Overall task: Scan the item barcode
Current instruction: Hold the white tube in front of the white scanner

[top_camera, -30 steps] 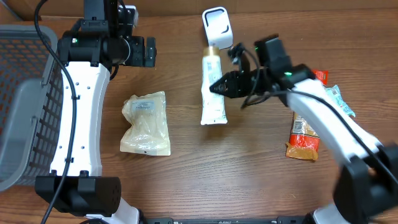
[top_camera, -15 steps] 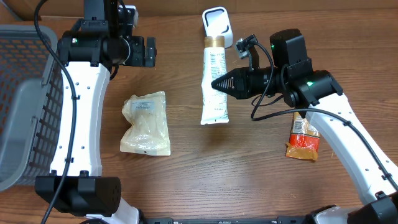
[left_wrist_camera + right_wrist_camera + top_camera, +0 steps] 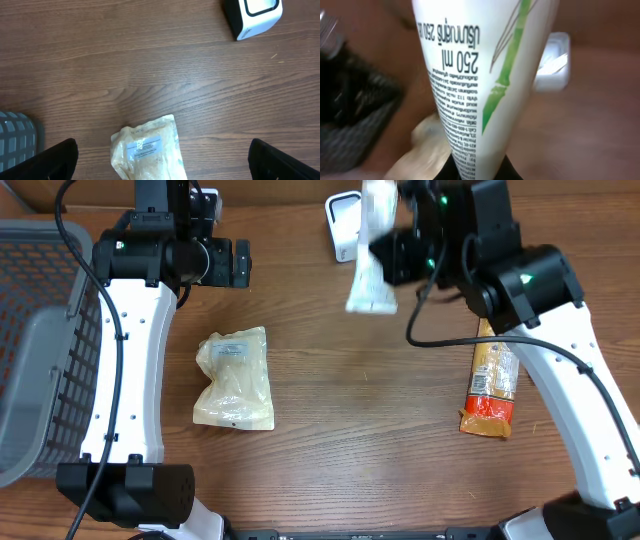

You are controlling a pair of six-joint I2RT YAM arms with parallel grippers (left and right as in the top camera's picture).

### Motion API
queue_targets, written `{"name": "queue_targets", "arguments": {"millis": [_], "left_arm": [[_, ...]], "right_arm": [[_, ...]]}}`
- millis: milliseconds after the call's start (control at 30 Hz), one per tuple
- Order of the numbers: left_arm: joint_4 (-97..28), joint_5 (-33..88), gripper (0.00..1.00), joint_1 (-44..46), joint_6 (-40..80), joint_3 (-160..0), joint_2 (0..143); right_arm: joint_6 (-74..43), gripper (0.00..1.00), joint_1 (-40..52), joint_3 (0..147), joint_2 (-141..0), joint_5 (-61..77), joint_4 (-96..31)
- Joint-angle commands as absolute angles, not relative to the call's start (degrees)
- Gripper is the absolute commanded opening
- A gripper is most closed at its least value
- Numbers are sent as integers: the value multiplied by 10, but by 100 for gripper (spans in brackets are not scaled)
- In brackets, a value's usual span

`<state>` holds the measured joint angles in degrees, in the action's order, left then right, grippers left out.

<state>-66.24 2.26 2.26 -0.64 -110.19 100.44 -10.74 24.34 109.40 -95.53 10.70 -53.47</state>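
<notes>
Beside the scanner (image 3: pixel 338 222), right fingers (image 3: pixel 512 174) clamping white tube (image 3: pixel 480 75) printed "250 ml", left fingers (image 3: pixel 55 160) spread, empty.

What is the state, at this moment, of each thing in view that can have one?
left gripper: open, holding nothing.
right gripper: shut on the white tube.
white tube: held above the table, near the scanner.
scanner: standing on the table.
pale pouch: lying flat, untouched.
orange packet: lying flat, untouched.
basket: nothing seen in its visible part.
</notes>
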Motion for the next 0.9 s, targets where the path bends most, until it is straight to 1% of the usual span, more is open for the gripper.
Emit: {"name": "queue_targets", "arguments": {"millis": [0,67,100,167,267,333,500,700,867], "left_arm": [[-662,19,100,27,-17,-1109,996],[-662,19,99,27,-17,-1109,996],[-662,19,100,27,-17,-1109,996],[-662,19,100,27,-17,-1109,996],[-662,19,99,27,-17,-1109,996],[-662,19,99,27,-17,-1109,996],[-662,19,100,27,-17,-1109,996],[-662,19,99,27,-17,-1109,996],[-662,19,99,27,-17,-1109,996]], "right_arm": [[-32,4,266,1119,-1010,-153,-483],[-5,4,273,1118,-1049,-256,-416],[13,4,274,1118,-1062,-278,-392],[90,4,274,1118,-1100,-321,-330],[239,4,274,1118,-1155,-360,-258],[294,4,274,1118,-1191,-379,-213],[364,4,270,1118,-1263,-394,-122],[486,4,270,1118,-1330,-415,-58],[517,4,268,1118,-1362,-426,-25]]}}
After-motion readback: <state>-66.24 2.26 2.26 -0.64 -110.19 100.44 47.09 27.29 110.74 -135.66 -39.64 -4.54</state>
